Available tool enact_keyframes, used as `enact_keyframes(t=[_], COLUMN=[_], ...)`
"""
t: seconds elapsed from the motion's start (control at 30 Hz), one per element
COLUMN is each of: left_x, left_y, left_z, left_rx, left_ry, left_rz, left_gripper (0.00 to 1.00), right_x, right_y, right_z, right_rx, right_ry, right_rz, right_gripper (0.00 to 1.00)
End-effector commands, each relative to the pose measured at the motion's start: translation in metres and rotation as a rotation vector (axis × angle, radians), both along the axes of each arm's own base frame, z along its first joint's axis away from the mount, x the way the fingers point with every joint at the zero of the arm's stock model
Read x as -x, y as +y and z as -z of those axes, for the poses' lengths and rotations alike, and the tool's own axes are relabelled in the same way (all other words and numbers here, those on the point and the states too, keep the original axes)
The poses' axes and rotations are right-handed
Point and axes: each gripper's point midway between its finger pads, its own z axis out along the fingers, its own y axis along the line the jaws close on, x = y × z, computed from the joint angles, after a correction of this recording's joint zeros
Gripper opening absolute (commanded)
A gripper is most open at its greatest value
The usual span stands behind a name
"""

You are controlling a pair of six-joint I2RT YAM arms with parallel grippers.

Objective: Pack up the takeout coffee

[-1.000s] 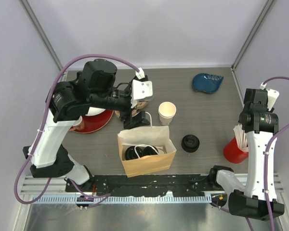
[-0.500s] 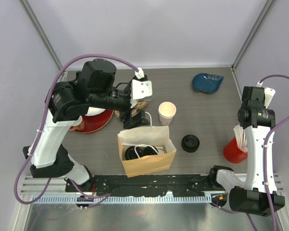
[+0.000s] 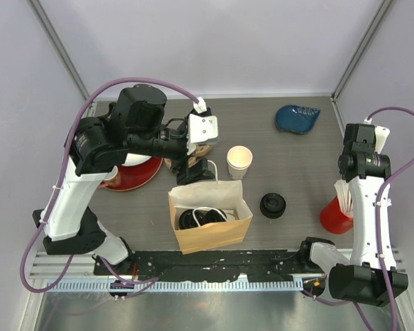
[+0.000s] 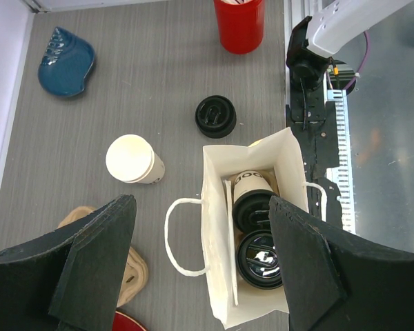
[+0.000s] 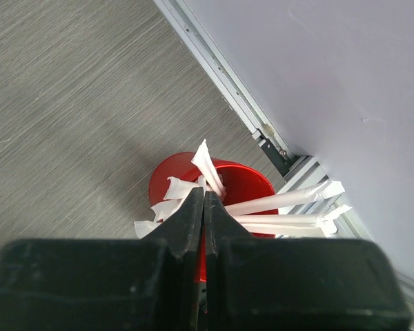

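Two takeout coffee cups lie in the open paper bag (image 4: 217,276). One is on its side (image 4: 252,185); only the black lid (image 4: 261,258) of the other shows. In the top view the bag (image 3: 210,238) stands at the front middle. My left gripper (image 4: 201,201) hangs wide open above the bag and holds nothing. My right gripper (image 5: 204,193) is over the red cup (image 5: 245,183) of wrapped straws. Its jaws are pressed together with nothing between them.
A lidless white paper cup (image 3: 239,160) stands behind the bag. A stack of black lids (image 3: 272,205) sits to its right. The red straw cup (image 3: 331,215) is at the right edge. A blue dish (image 3: 297,117) lies at the back and a red plate (image 3: 138,174) at the left.
My right gripper has closed over the straw cup, and its wrist has shifted slightly back and left. The left arm and the bag have not moved.
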Motion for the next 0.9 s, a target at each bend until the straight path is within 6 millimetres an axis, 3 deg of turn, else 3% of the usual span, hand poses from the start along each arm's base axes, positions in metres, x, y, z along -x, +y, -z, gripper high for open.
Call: enact_keyframes(t=[0.0, 0.03, 0.87], left_x=[0.013, 0.014, 0.017], left_y=[0.017, 0.017, 0.02], left_z=[0.01, 0.009, 0.008], left_rx=[-0.056, -0.056, -0.056], left_ry=[0.038, 0.037, 0.021], left_rz=[0.016, 0.016, 0.033], left_gripper=[0.82, 0.82, 0.82], right_x=[0.0, 0.001, 0.027], right_y=[-0.006, -0.006, 0.009], right_z=[-0.024, -0.025, -0.1], right_rx=[0.041, 0.041, 0.016], right_ry=[-0.08, -0.079, -0.236], right_rz=[0.026, 0.026, -0.004], right_gripper=[0.04, 0.01, 0.01])
